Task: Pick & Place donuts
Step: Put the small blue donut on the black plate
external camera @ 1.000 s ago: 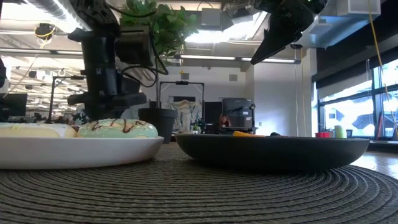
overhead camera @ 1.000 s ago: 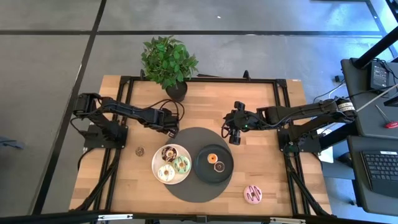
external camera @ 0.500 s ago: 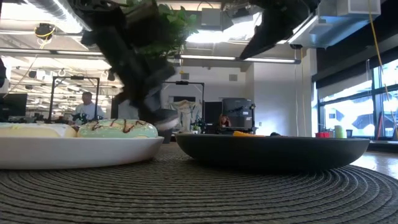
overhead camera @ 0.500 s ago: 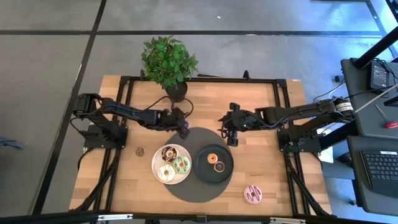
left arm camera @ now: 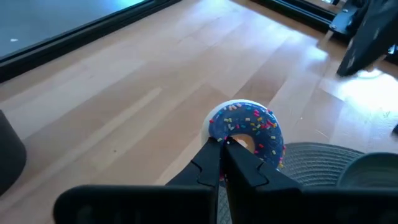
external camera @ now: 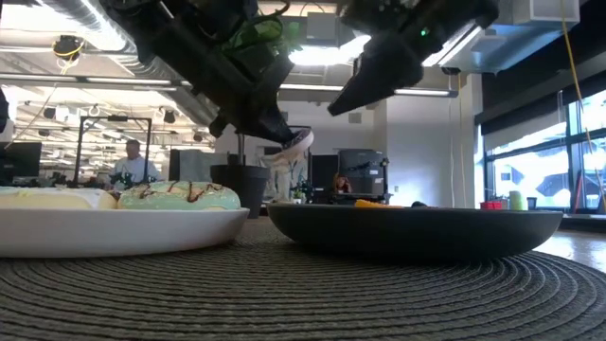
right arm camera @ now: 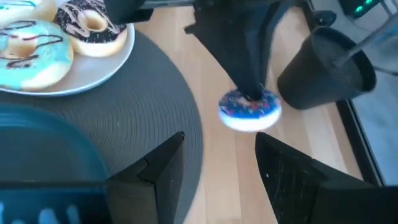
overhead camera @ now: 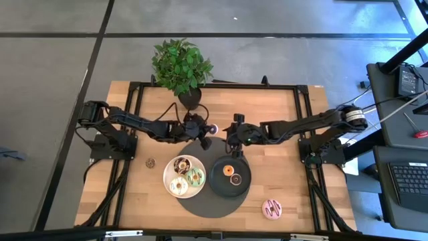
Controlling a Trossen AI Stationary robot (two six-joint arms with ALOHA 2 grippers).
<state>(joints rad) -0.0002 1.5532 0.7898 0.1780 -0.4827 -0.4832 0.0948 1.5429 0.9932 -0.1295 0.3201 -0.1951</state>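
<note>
Both arms have closed toward mid-table: left gripper (left arm camera: 225, 144) pinches a blue sprinkled donut (left arm camera: 247, 129) aloft, right gripper (right arm camera: 217, 158) spread wide beside it; handover pending, pink donut (overhead camera: 272, 209) left.

Just above the middle of the frame, the left pincer (overhead camera: 206, 131) reaches in from the left and grips a small blue-iced donut (overhead camera: 210, 128) over the wooden tabletop (overhead camera: 281, 181), while the right pincer (overhead camera: 232, 142) comes in from the right and sits just beside it with its fingers parted. Below them, on a round dark mat (overhead camera: 215, 203), a white plate (overhead camera: 167, 176) carries three donuts (overhead camera: 185, 175), and a black plate (overhead camera: 242, 181) touching it on the right carries an orange donut (overhead camera: 229, 170). A pink donut (overhead camera: 271, 209) lies alone at lower right, a small dark disc (overhead camera: 151, 162) lies left of the white plate, and a potted plant (overhead camera: 180, 67) stands at the tabletop's upper edge.
</note>
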